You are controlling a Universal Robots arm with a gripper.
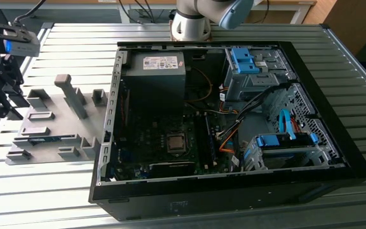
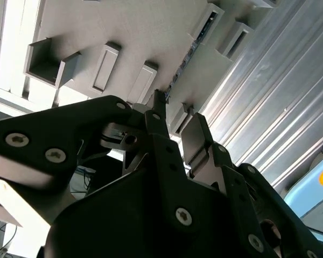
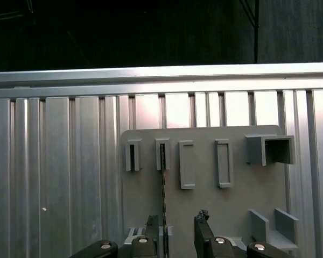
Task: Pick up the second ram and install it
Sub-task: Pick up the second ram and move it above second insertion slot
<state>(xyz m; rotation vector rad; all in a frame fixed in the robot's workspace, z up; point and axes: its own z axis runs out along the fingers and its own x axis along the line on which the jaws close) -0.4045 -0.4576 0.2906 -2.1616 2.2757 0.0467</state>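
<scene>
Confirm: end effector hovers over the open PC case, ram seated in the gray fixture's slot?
No. The end effector hovers over the gray fixture, at the exterior view's left of the open PC case, as that view shows. The ram is seated in the fixture's slot.

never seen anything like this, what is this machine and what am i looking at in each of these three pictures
It is a single robot arm mounted on a slatted metal table. The exterior view is taken from off the arm and shows the whole scene. There is an open computer case with boards and cables showing, and a grey holder tray beside it, toward the exterior view's left. The two wrist views come from cameras riding on the arm, looking past its end effector. The thin stick seen edge-on in the tray in the first wrist view is the second ram. The end effector hangs over the tray with its fingers open and holds nothing. The stick is in line with the gap between the fingers.
</scene>
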